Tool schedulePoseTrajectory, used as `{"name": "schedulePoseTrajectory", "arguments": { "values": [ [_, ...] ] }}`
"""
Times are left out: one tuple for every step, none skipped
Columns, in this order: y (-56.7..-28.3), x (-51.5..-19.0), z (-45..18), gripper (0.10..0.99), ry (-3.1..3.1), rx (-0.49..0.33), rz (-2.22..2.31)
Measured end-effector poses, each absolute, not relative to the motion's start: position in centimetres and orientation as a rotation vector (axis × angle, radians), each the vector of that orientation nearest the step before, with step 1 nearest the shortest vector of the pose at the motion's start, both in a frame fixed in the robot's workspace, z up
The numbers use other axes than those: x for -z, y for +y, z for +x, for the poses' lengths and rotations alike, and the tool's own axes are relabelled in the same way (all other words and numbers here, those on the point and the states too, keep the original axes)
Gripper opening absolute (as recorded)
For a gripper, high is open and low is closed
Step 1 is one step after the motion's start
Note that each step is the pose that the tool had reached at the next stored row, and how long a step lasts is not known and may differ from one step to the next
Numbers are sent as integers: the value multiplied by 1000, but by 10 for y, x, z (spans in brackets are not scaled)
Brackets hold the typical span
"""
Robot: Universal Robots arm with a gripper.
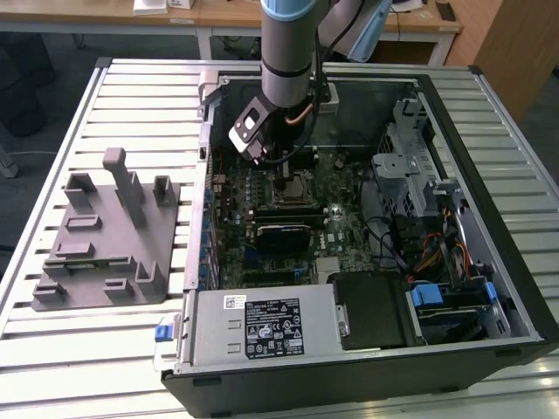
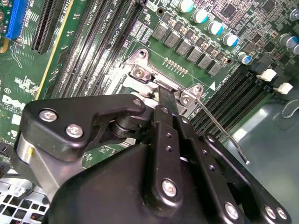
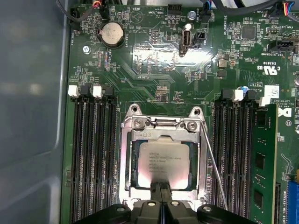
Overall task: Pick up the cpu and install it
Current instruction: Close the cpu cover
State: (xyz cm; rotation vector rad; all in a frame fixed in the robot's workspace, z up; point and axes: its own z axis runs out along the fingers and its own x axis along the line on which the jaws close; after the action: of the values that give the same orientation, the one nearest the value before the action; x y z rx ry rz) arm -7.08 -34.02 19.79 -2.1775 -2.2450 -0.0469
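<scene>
- Slatted metal table (image 1: 131, 87) is taken up by an open computer case (image 1: 515, 262) laid on its side, with wooden desks seen behind at twelve o'clock in the exterior view.
- A grey holder tray (image 1: 87, 262) with upright pegs is set on the table at nine o'clock of the case, just beside its wall.
- The arm (image 1: 288, 44) is lowered from twelve o'clock into the case, and the gripper (image 1: 284, 170) is held low over the green motherboard (image 3: 154, 60), near its middle.
- The cpu (image 3: 161, 158) is seen in the first wrist view lying flat in the socket, silver top plate upward, and is ringed by the metal frame (image 3: 126, 163).
- The gripper (image 3: 161, 185) is closed to a narrow point, its two fingers pressed together with nothing gripped between them; the tips are placed at one edge of the cpu, and whether it is touched cannot be told.
- In the second wrist view the gripper (image 2: 161, 95) is shown tip-down against the frame (image 2: 140, 70).
- A thin wire lever (image 3: 215, 172) is run aslant along one side of the frame.
- Black memory slots (image 3: 91, 154) are ranged on both sides of the socket.
</scene>
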Motion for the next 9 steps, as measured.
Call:
{"name": "schedulePoseTrajectory", "arguments": {
  "values": [
    [-340,-198,-71,106,-2245,47,-2178],
    [-340,-198,-71,106,-2245,48,-2178],
    [-340,-198,-71,106,-2245,48,-2177],
    [-340,-198,-70,106,-2245,49,-2177],
    [-340,-199,-70,106,-2245,51,-2177],
    [-340,-201,-70,106,-2245,49,-2177],
    [-340,-203,-71,106,-2245,48,-2177],
    [-340,-204,-71,106,-2245,48,-2177],
    [-340,-205,-71,106,-2245,48,-2177]
  ]
}}
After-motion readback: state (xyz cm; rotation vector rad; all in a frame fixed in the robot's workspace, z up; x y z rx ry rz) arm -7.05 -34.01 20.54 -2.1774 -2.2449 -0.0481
